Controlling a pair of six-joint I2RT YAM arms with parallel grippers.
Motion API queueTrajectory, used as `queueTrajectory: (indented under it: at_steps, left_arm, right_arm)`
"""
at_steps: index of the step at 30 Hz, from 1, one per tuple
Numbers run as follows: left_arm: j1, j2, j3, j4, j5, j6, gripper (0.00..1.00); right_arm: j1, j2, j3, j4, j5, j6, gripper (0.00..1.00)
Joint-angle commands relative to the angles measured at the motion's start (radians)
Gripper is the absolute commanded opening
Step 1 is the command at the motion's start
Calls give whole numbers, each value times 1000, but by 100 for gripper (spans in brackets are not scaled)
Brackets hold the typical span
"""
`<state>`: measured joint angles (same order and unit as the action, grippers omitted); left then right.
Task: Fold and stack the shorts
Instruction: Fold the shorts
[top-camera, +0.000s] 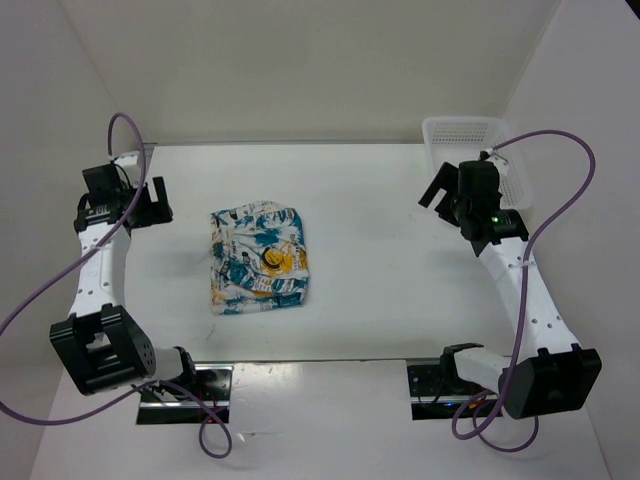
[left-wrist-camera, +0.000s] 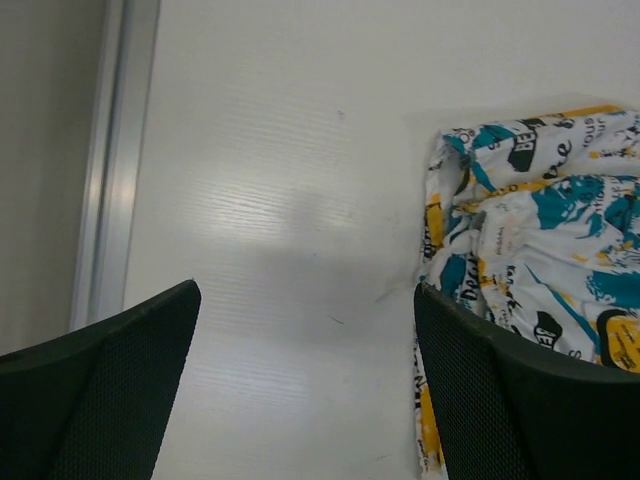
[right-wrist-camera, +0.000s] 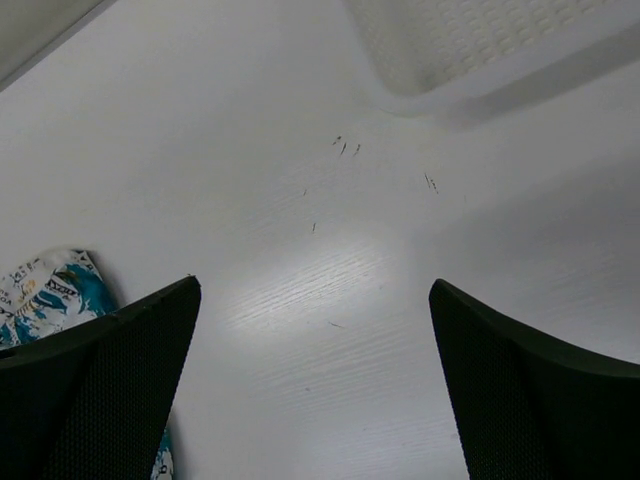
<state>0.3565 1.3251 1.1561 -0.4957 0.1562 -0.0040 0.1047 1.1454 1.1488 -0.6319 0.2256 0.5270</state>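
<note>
The shorts (top-camera: 258, 260) lie folded into a rough rectangle left of the table's middle, white with teal, yellow and black print. My left gripper (top-camera: 150, 205) hangs open to their left, nothing between its fingers. In the left wrist view the shorts (left-wrist-camera: 540, 240) fill the right side, partly behind the right finger (left-wrist-camera: 520, 400), and the left gripper (left-wrist-camera: 306, 300) is over bare table. My right gripper (top-camera: 440, 190) stands open near the basket, far right of the shorts. In the right wrist view the right gripper (right-wrist-camera: 314, 300) is over bare table, and a corner of the shorts (right-wrist-camera: 50, 295) shows at the left edge.
A white plastic mesh basket (top-camera: 455, 132) stands at the back right corner, its rim (right-wrist-camera: 470, 90) at the top of the right wrist view. White walls close the table's back and sides. A metal rail (left-wrist-camera: 115, 160) runs along the left edge.
</note>
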Motion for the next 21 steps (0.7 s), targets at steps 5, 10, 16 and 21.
queueTrajectory:
  at_steps: [5,10,16,21]
  left_arm:
    - [36,34,48,127,-2,4,95]
    - [36,22,1,298,154,4,95]
    - [-5,-96,-145,379,71,4,93]
    - [-16,-100,-231,491,152,4,93]
  right_arm:
    - [-13,-30,-3,-6,-23,24,100]
    - [6,-78,-1,-37,49,-12,100]
    - [6,-153,-49,-57,63,8,100]
    - [-23,-165,-69,-57,28,8,100]
